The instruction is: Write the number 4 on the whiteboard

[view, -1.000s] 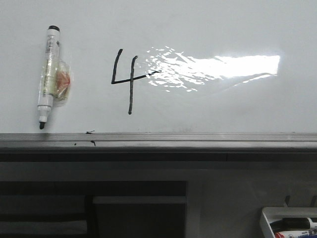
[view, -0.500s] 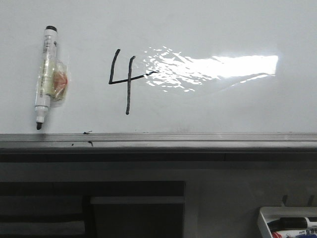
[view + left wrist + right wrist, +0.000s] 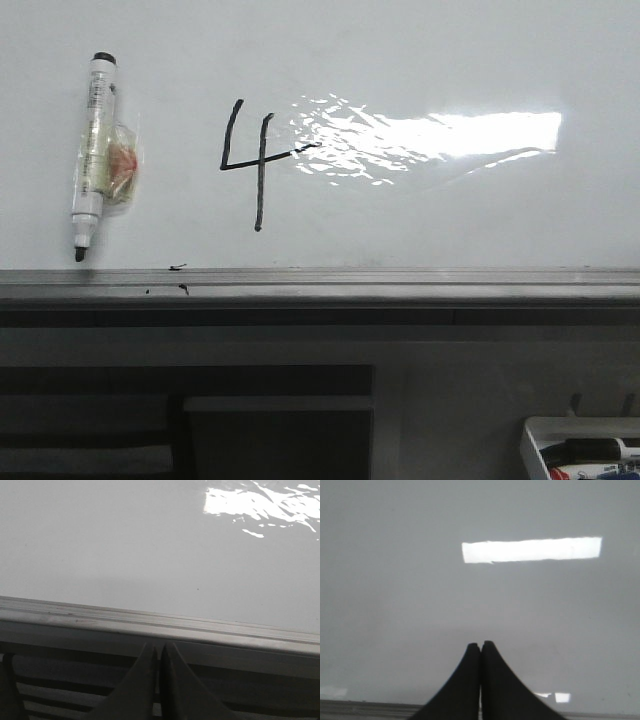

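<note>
The whiteboard [image 3: 430, 60] fills the upper front view, with a glare patch and a grey metal ledge [image 3: 400, 285] below. A black open-topped number 4 [image 3: 252, 160] is drawn left of the glare. A white marker [image 3: 92, 150] sticks to the board at the far left, tip down, uncapped. No gripper shows in the front view. My left gripper [image 3: 160, 647] is shut and empty, below the ledge [image 3: 150, 622]. My right gripper [image 3: 480, 645] is shut and empty, facing bare board [image 3: 395, 580].
Small black ink specks [image 3: 180, 268] lie on the ledge to the right of the marker. A white tray [image 3: 580, 450] with markers sits at the lower right. Dark shelving [image 3: 200, 420] is under the board.
The front view shifted slightly between one second ago and half a second ago, so the 4 and marker sit a little more left. Nothing differs since then.
</note>
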Robot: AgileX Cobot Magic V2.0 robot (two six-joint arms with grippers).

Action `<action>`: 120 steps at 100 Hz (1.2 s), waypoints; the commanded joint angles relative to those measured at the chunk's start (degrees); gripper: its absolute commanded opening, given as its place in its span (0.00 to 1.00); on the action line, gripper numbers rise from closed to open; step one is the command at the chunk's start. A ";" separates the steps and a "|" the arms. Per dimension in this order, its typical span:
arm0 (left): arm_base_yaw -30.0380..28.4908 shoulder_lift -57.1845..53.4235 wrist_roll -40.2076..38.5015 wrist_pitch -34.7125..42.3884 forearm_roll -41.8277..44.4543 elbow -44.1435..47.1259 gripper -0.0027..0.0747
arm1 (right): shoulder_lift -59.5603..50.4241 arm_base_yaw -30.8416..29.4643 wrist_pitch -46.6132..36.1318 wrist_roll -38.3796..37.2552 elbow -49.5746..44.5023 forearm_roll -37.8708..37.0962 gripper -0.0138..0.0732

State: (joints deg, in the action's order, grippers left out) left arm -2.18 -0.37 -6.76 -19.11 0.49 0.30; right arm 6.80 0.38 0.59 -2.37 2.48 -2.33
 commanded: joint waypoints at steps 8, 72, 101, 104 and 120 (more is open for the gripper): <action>0.00 -1.60 0.03 3.39 -0.49 0.96 0.01 | -3.88 -1.91 -4.66 -1.92 -4.23 -0.88 0.09; 0.00 -1.60 0.03 3.39 -0.49 0.96 0.01 | -8.51 -2.13 17.81 -1.84 -4.62 -1.40 0.09; 0.00 -1.60 0.03 3.39 -0.49 0.96 0.01 | -8.51 -2.13 17.81 -1.84 -4.62 -1.40 0.09; 0.00 -1.60 0.03 3.39 -0.49 0.96 0.01 | -8.51 -2.13 17.81 -1.84 -4.62 -1.40 0.09; 0.00 -1.60 0.03 3.39 -0.49 0.96 0.01 | -8.51 -2.13 17.81 -1.84 -4.62 -1.40 0.09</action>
State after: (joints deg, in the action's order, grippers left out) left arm -2.18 -0.37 -6.76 -19.11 0.46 0.30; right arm -0.53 -1.33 18.78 -4.15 -0.80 -2.71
